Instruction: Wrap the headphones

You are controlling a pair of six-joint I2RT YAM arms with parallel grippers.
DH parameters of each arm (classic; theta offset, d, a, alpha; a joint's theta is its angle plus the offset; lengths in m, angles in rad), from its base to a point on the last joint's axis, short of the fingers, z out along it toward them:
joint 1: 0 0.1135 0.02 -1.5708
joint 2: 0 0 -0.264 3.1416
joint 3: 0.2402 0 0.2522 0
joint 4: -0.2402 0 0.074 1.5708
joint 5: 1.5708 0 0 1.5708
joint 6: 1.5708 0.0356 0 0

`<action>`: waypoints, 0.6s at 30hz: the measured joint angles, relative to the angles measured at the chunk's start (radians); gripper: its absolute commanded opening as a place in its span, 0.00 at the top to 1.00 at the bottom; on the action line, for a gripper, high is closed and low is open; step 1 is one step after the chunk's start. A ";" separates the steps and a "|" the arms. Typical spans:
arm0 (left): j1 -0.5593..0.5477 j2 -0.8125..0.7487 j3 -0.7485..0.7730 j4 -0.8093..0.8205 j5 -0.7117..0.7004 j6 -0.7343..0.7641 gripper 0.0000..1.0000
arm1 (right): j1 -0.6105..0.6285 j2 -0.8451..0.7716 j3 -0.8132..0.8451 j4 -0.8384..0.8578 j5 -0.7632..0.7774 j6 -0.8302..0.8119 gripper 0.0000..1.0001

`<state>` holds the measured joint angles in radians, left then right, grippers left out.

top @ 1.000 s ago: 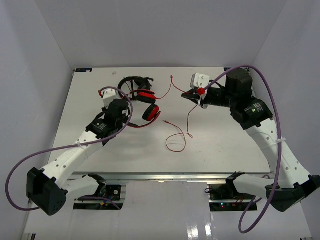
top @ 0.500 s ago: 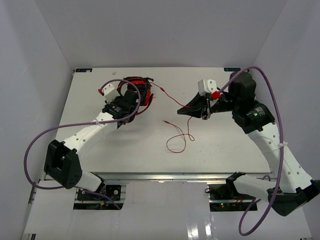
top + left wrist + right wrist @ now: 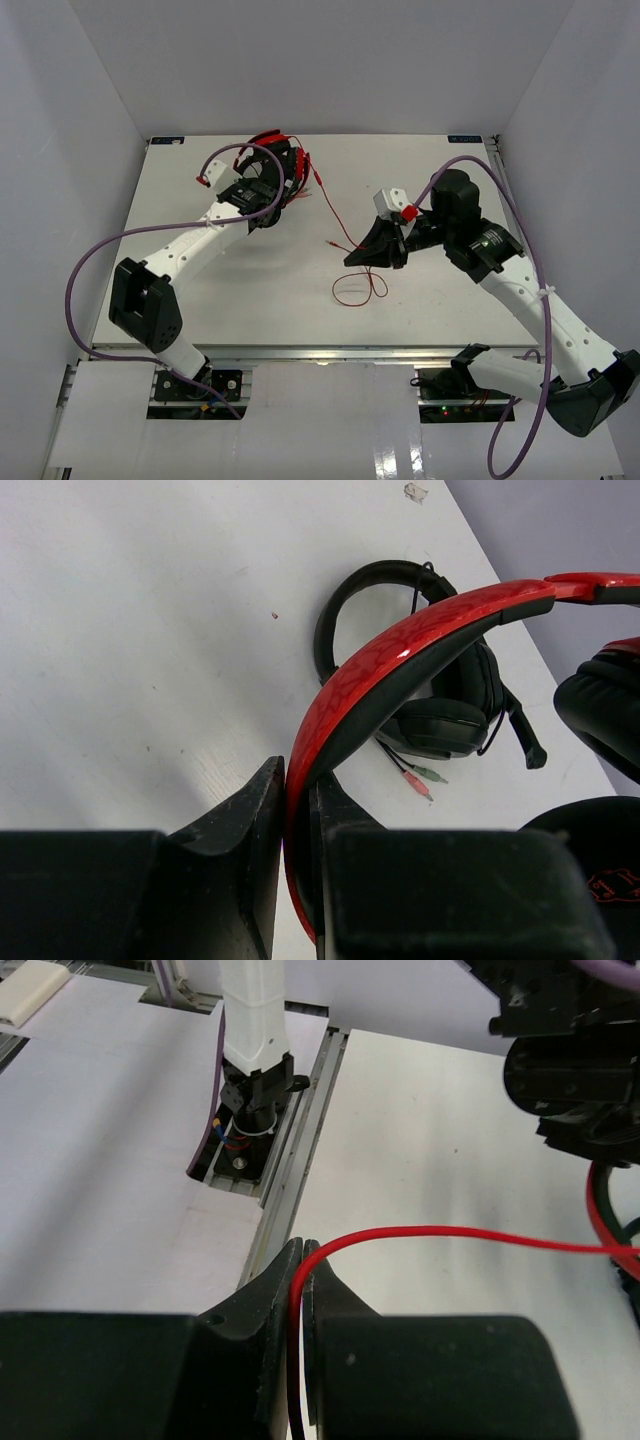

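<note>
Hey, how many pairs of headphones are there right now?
2. The red headphones are clamped in the left pincer; the black headphones lie on the table below them.

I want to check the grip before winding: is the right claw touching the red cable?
Touching. In the right wrist view the right claw is shut on the red cable, which runs down between its fingertips.

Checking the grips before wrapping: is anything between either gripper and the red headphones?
Nothing visible. The left gripper is shut on the red headband, the right gripper on the red cable; the black headphones lie on the table behind, outside both grips.
</note>
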<state>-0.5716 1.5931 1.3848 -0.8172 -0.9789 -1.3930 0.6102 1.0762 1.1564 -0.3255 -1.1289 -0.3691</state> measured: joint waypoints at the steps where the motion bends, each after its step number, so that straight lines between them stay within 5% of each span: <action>1: 0.000 0.002 0.004 -0.009 0.002 -0.019 1.00 | 0.006 -0.003 -0.012 0.003 0.001 0.000 0.92; 18: 0.000 0.004 0.072 -0.038 0.021 -0.131 1.00 | 0.066 -0.008 -0.201 0.081 0.036 0.020 0.92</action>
<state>-0.5713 1.5974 1.4563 -0.8553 -0.9575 -1.5245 0.6761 1.0679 0.9552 -0.2449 -1.0926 -0.3492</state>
